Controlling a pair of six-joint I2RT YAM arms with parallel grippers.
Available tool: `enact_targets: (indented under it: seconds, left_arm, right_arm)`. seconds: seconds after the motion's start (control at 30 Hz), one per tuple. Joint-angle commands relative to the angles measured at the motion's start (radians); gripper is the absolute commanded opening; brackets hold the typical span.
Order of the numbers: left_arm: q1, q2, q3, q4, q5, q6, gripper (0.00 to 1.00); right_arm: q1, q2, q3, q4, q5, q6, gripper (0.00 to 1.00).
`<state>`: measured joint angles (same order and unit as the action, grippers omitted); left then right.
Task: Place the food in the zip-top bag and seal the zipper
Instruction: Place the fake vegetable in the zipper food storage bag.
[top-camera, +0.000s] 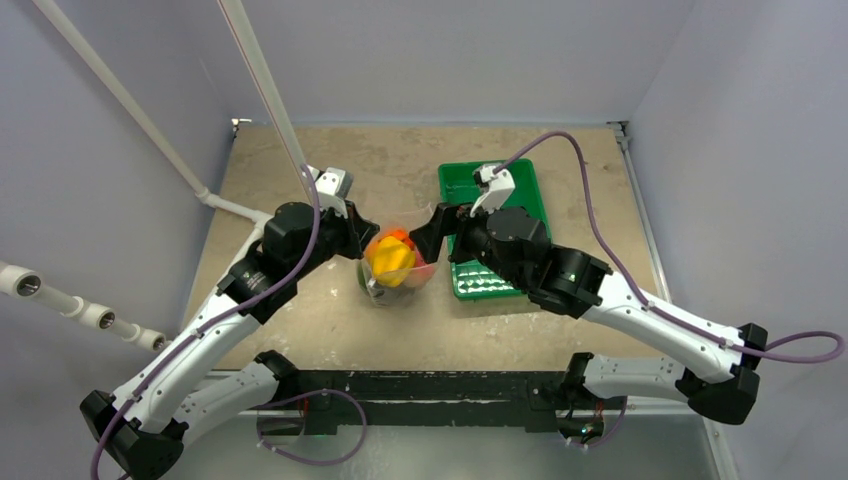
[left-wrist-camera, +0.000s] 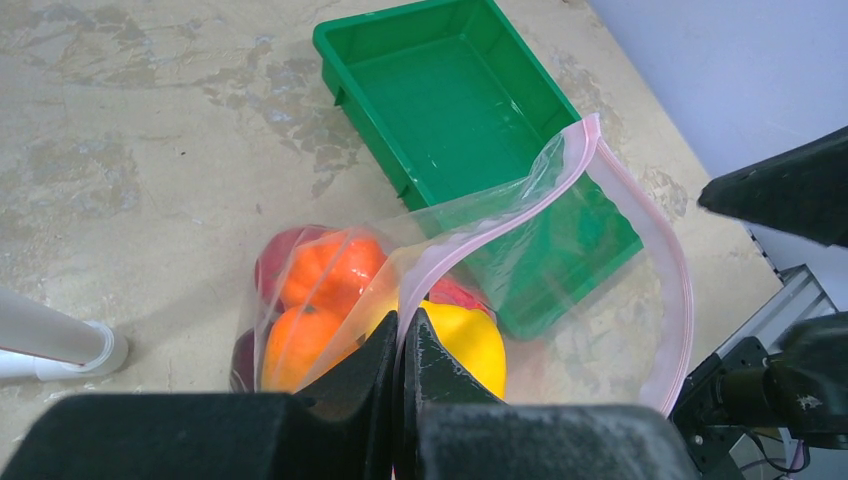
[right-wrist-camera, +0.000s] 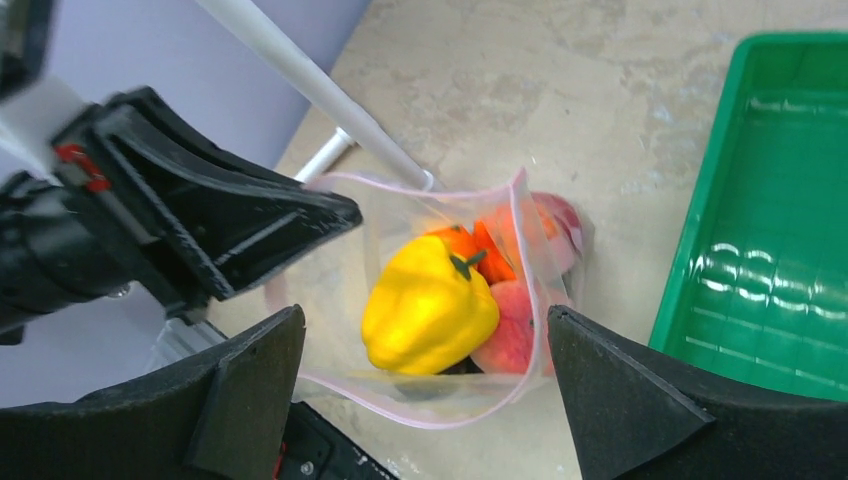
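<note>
The table (top-camera: 300, 320) is a worn tan board with pale grey walls around it. Near the middle of it is the zip-top bag (top-camera: 395, 285), and its mouth is open. The food is inside it.

From the top camera I only see a yellow, orange and red lump in the bag. My right wrist camera looks down into the mouth and shows more. A yellow pepper (right-wrist-camera: 430, 305) lies on top, with orange pieces and a red piece (right-wrist-camera: 555, 215) beside and under it. My left wrist camera shows the bag from the side, with two orange pieces (left-wrist-camera: 330, 270) pressed against the clear wall.

That side view is also the best one for the zipper (left-wrist-camera: 480, 235). The pink strip curves up from my fingers and loops around the open mouth. It is not pressed shut.

My left gripper (left-wrist-camera: 403, 340) has its two fingers pressed together on the rim of the bag, right at the pink strip. My right gripper (right-wrist-camera: 422, 318) has its fingers spread wide. It hangs over the mouth of the bag with nothing between the fingers.

The green tray (top-camera: 465, 185) sits just beside the bag, under my right arm. A white pipe (right-wrist-camera: 310, 90) slants down to the table on the other side of the bag.
</note>
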<state>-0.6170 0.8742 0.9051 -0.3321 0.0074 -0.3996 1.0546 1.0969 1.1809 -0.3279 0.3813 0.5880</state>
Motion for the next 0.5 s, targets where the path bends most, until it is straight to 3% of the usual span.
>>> enact_targets:
  seconds: [0.0,0.47]
  left_arm:
    - [0.004,-0.018,0.007,0.025,0.013,0.023,0.0]
    - [0.004,-0.015,0.006,0.022,0.013,0.017,0.0]
  right_arm:
    - [0.004,-0.025,-0.04,-0.037,0.032,0.087,0.89]
    - [0.005,0.078,-0.042,-0.181,0.101,0.225,0.47]
